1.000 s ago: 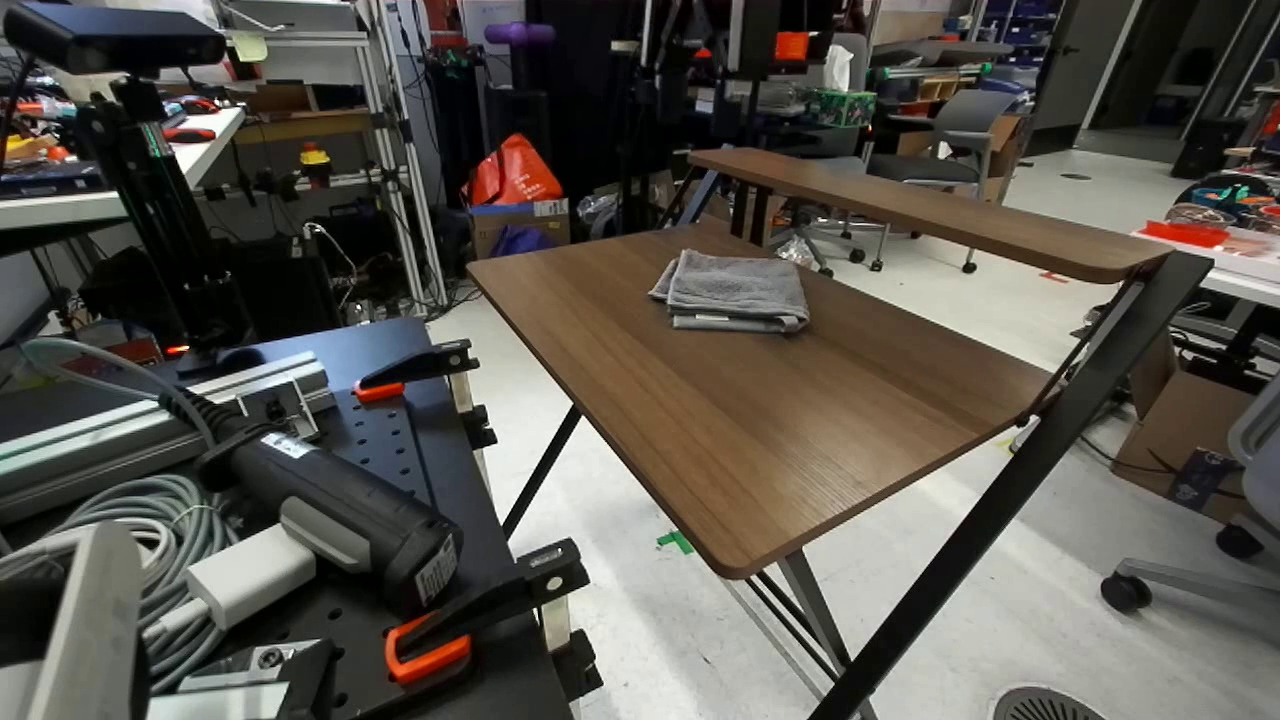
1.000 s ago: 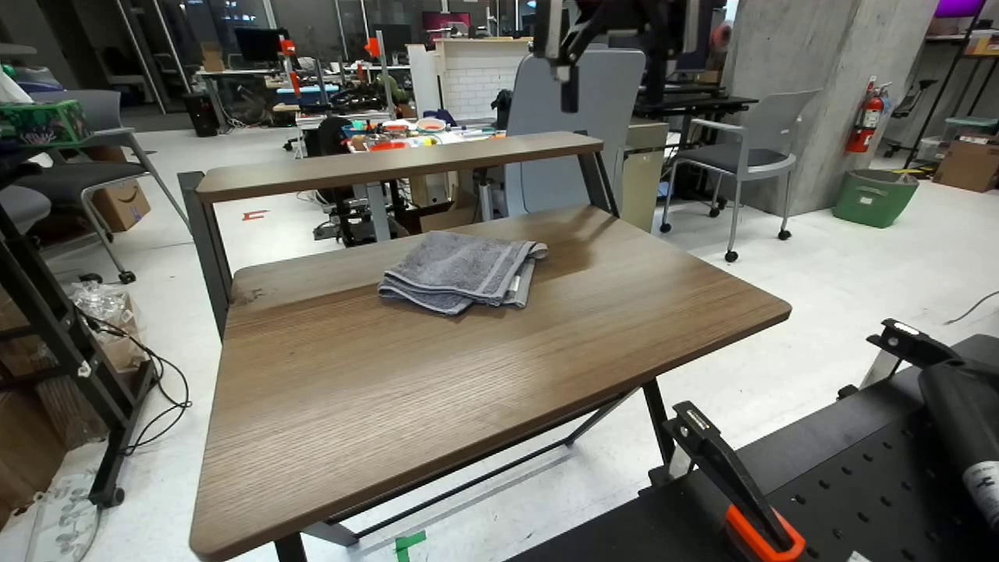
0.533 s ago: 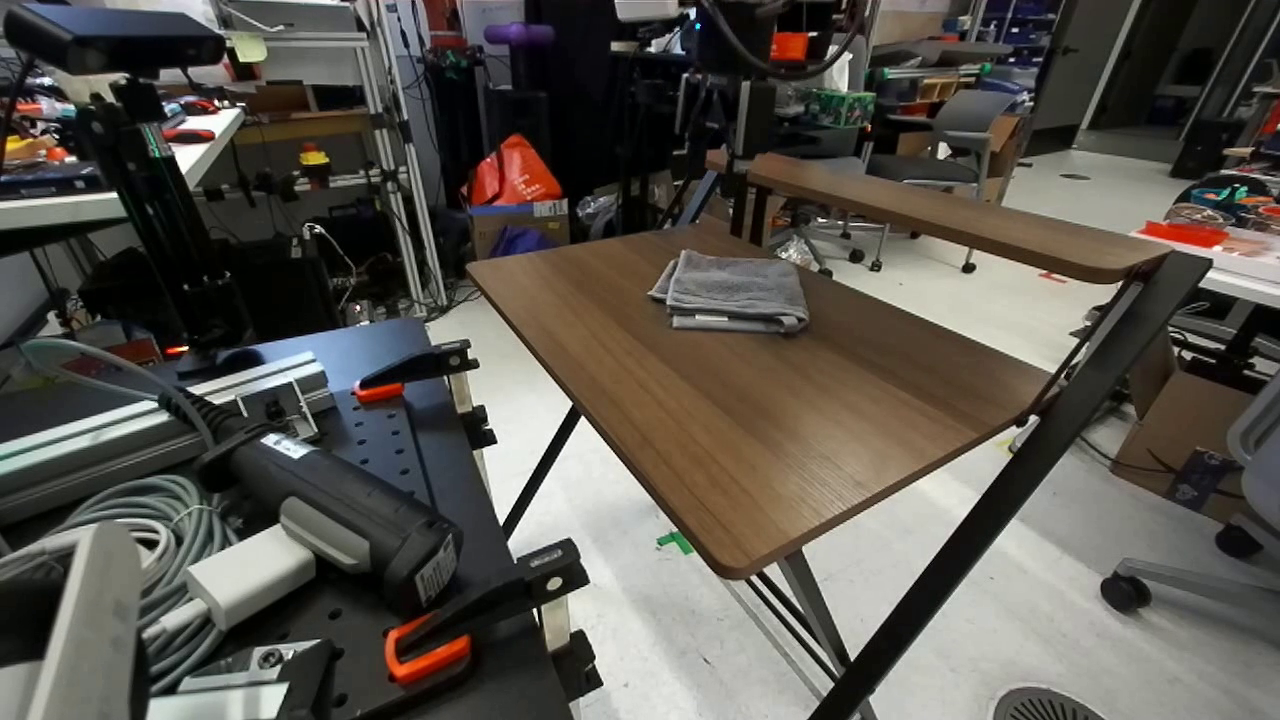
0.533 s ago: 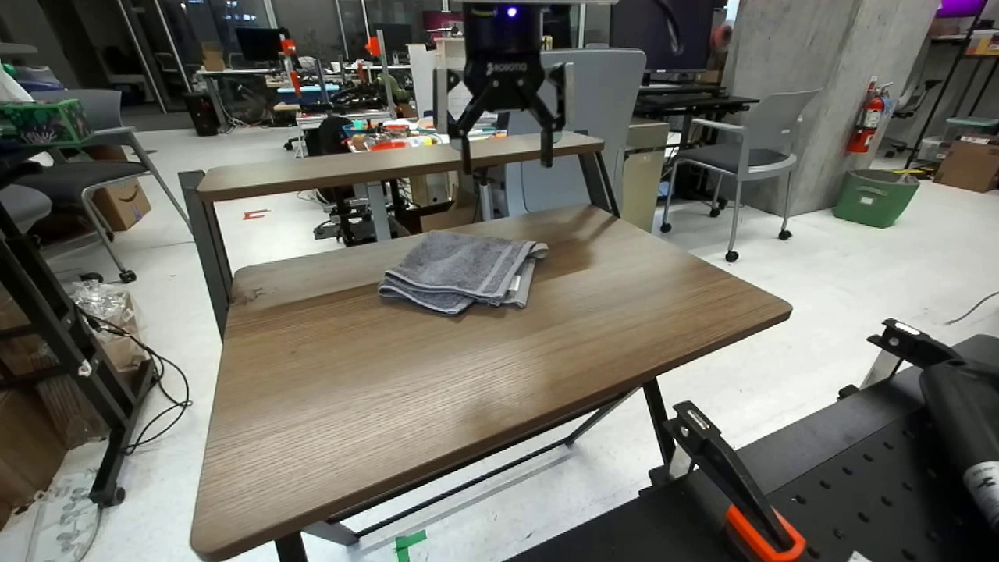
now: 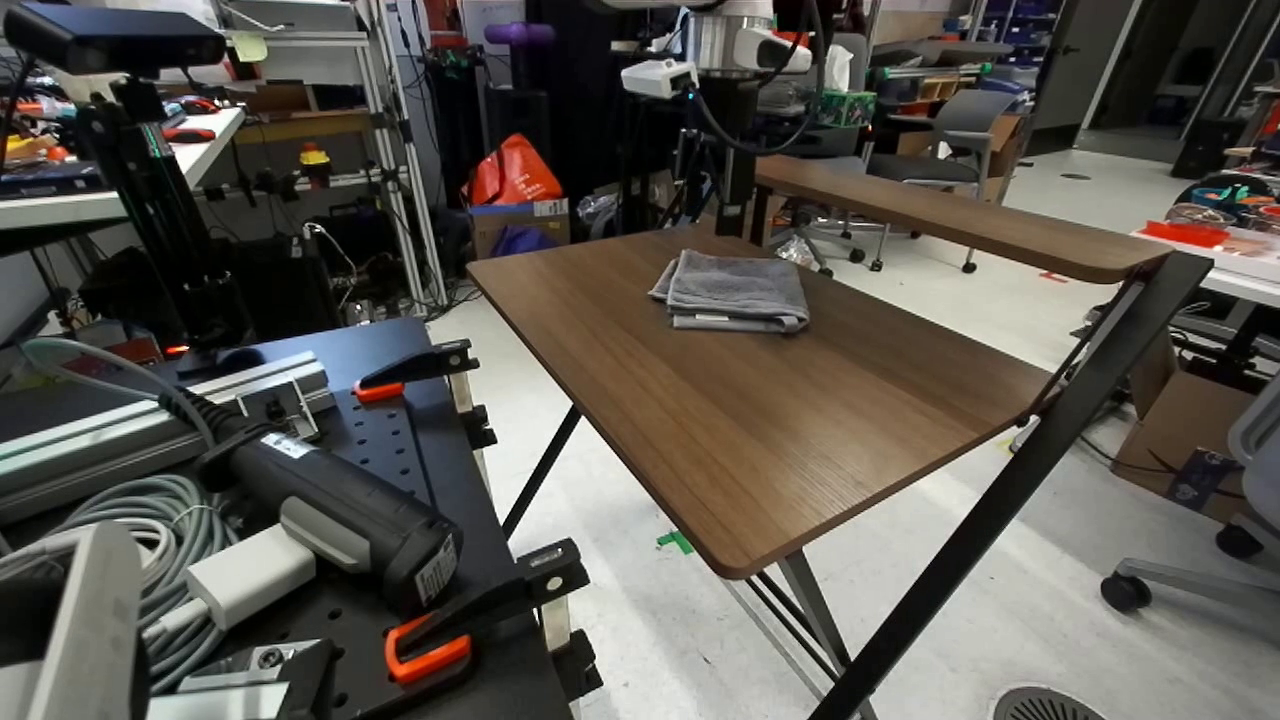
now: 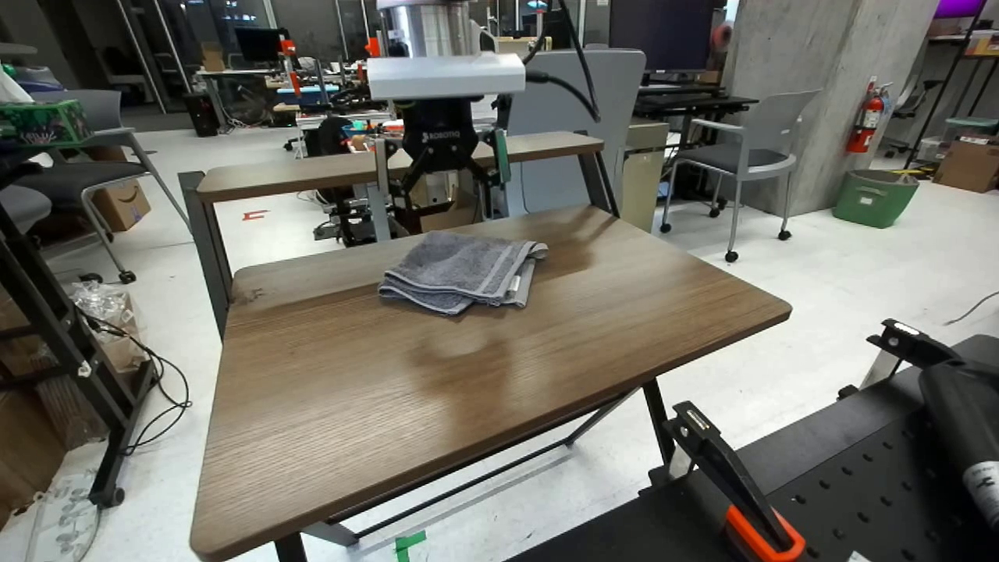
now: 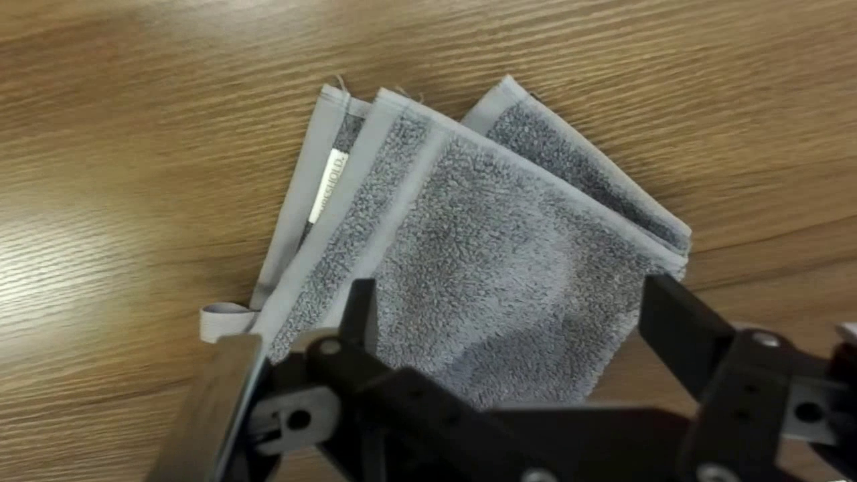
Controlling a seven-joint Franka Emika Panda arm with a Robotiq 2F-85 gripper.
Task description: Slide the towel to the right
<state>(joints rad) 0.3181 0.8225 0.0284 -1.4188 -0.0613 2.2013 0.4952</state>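
In an exterior view I see the claw [image 6: 446, 215] pointing straight down above the brown desk [image 6: 375, 382], its jaws well apart with only air between them and nothing in their hold. The grey towel [image 6: 468, 269] lies folded flat on the desk, lower than the claw and clear of it by an open gap. Just over the claw sits a white housing [image 6: 446, 76]; behind it runs the desk's raised shelf [image 6: 304, 172], and off to its right, well apart, stand a grey chair [image 6: 737, 156], a green bin [image 6: 874, 199] and a red fire extinguisher [image 6: 863, 125] by a concrete pillar [image 6: 827, 70]. In an exterior view I also catch an orange bag [image 5: 515, 172] on a cardboard box [image 5: 490, 225], to the left of the claw, while a black bench [image 5: 385, 345] with orange-handled clamps [image 5: 490, 600] stands far on the near side of it. There the towel lies below the claw and toward me; the jaws blend into the dark clutter behind, so I can't judge their spread from that angle. In the wrist view the claw comes in from the bottom edge, its dark fingers [image 7: 361, 311] wide apart, and the towel spreads out beneath and ahead of them, showing through the space between. One finger covers a piece of the towel's pale stripe; the other overlaps its edge near a corner. A white label [image 7: 328, 186] and a small fabric loop [image 7: 226, 323] show along the towel's left border, both outside the gap between the fingers.
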